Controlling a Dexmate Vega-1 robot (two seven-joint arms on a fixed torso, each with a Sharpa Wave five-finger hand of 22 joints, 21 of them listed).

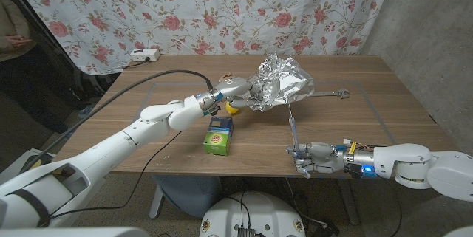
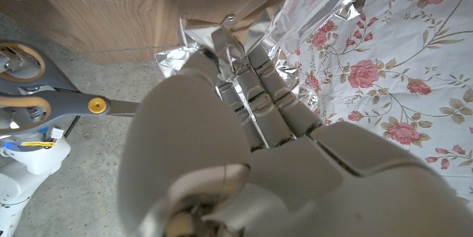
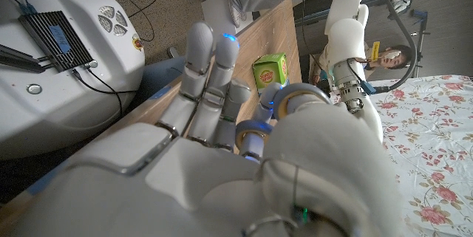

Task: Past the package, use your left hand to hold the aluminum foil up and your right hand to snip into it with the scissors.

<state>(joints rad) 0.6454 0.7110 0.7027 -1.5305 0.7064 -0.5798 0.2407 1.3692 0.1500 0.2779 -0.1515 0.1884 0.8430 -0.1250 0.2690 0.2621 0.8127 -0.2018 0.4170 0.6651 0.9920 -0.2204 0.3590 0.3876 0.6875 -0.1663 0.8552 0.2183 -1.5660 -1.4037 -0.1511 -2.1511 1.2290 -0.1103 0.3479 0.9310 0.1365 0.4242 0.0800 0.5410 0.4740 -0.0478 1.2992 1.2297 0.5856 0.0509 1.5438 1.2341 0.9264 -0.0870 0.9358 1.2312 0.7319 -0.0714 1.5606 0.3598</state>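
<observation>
The crumpled aluminum foil [image 1: 281, 82] stands past the green and blue package [image 1: 219, 135], at the table's middle back. My left hand [image 1: 235, 89] grips the foil's left edge; its fingers [image 2: 251, 89] dig into the foil's folds [image 2: 192, 38]. My right hand [image 1: 310, 156] is at the table's front edge, right of the package, and holds the scissors [image 1: 293, 126], whose thin blades point away toward the foil. Grey handles and a yellow pivot [image 2: 96, 105] show at my right hand. My right hand's fingers [image 3: 214, 82] are curled, with the package [image 3: 270, 67] beyond them.
A small yellow object [image 1: 233, 108] lies just under my left hand. A thin dark object [image 1: 332, 93] lies right of the foil. A white power strip [image 1: 144, 54] sits at the back left. A person's hands [image 1: 18, 41] show at the left edge.
</observation>
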